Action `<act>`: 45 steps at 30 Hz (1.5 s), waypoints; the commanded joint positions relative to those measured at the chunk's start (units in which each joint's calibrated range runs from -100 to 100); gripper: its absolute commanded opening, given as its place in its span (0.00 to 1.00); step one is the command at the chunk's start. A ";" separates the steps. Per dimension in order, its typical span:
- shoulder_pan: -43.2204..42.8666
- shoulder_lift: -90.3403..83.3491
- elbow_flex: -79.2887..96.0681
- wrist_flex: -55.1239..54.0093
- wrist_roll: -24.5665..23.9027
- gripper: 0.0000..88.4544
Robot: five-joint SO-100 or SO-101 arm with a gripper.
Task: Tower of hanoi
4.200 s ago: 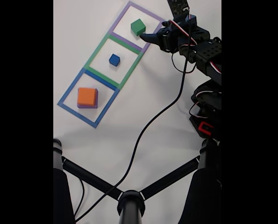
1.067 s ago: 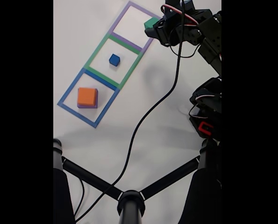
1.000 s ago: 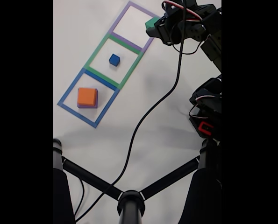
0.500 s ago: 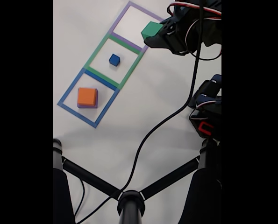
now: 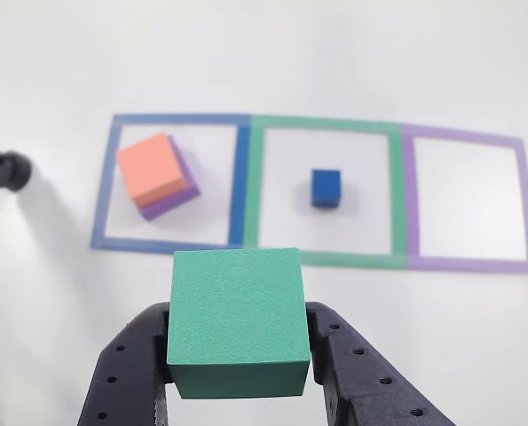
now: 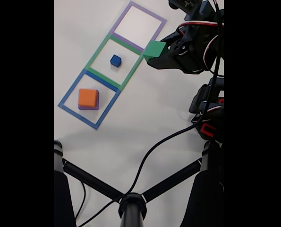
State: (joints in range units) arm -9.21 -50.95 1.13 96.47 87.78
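Now my gripper point(image 5: 237, 355), clamped on the green cube point(image 5: 237, 321), carries it; next, lowering onto the orange cube point(image 5: 151, 169).

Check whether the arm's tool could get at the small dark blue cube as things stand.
Probably not yet: the tool is shut on the matte green cube, so its jaws are occupied. Otherwise the way looks free; the small dark blue cube sits alone inside the green square outline.
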 commanded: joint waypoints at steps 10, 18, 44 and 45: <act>-6.84 -3.22 23.72 -25.28 9.64 0.03; -6.54 -2.10 53.34 -61.38 12.22 0.03; -12.56 34.04 69.43 -125.16 12.22 0.03; -12.71 35.32 68.79 -126.21 12.22 0.03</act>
State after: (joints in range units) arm -20.92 -18.36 73.98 -25.20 98.82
